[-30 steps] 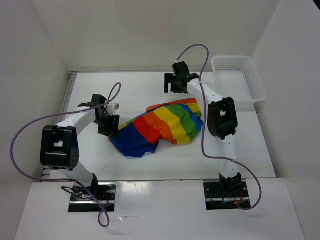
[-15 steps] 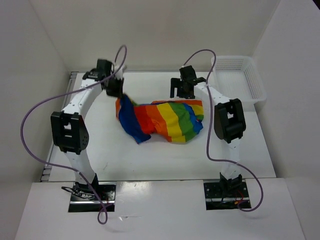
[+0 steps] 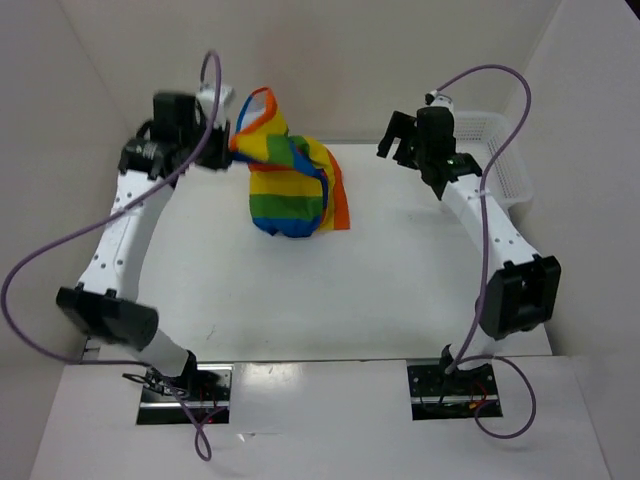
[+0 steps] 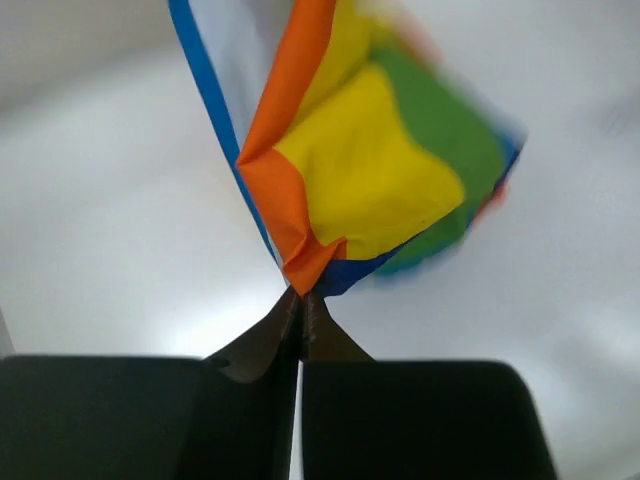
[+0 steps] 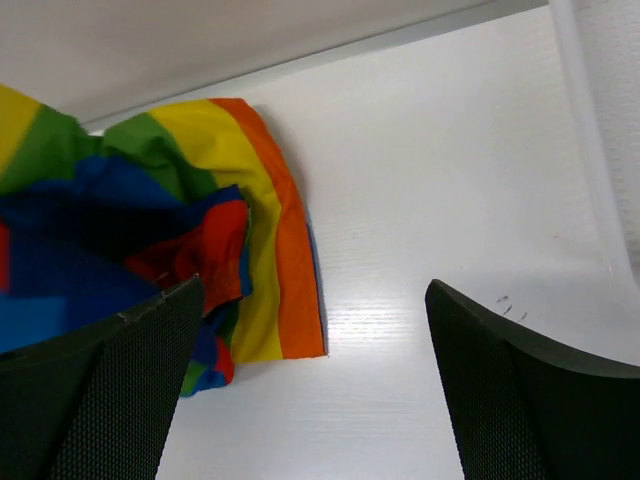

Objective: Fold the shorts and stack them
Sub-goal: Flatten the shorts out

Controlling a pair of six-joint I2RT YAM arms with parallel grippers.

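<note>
Shorts (image 3: 288, 185) hang from left claw (image 4: 300, 312).

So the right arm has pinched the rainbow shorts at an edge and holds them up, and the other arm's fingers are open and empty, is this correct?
Only the side is wrong: left, not right. The left wrist view shows the left fingers shut on an edge of the shorts, holding them up. The right fingers are the open, empty ones.
</note>
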